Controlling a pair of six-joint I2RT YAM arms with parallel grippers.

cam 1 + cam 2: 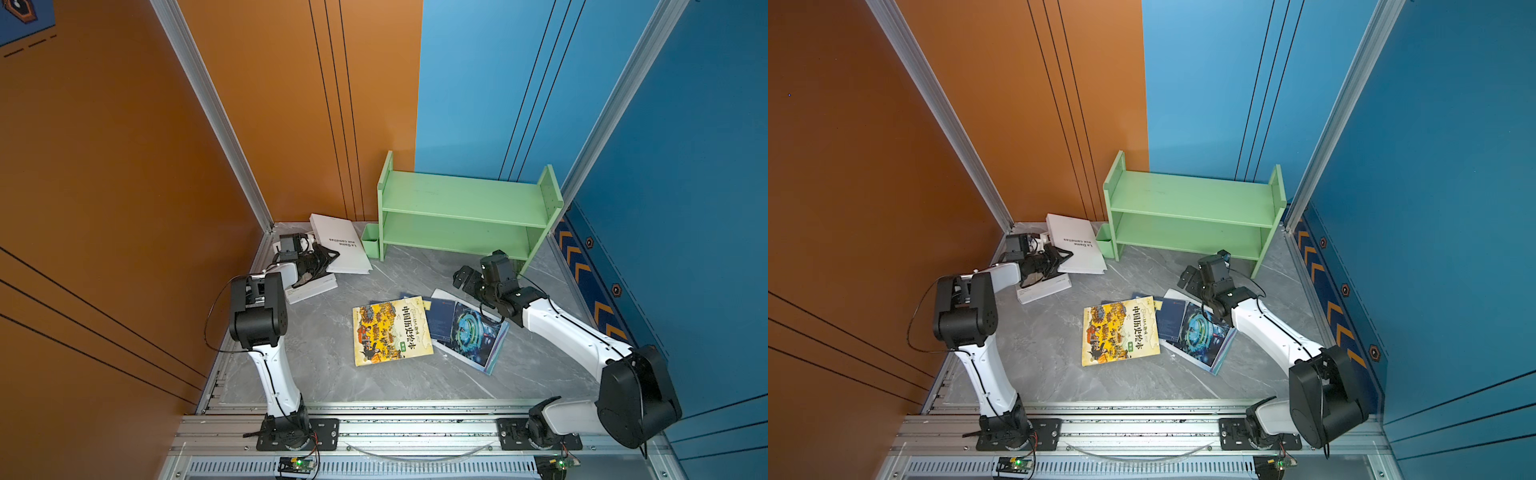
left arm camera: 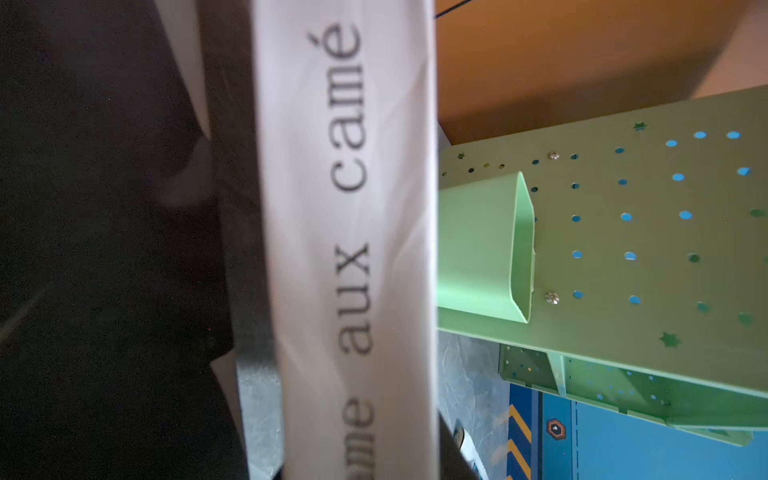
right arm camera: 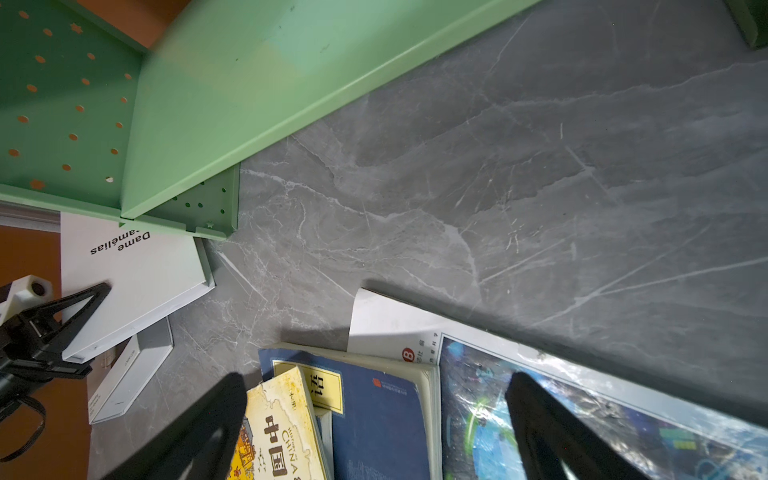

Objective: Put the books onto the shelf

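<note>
L gripper (image 1: 332,259) clamps white book (image 1: 345,237) — R gripper (image 1: 463,277) spread wide over navy book (image 1: 440,320).

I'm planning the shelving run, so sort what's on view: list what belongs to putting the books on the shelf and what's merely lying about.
Job: white La Dame book, white book beneath it, yellow book, navy book, teal book, green shelf.

Just there: small green cup on the shelf's side, lit circuit board by the front rail.
</note>
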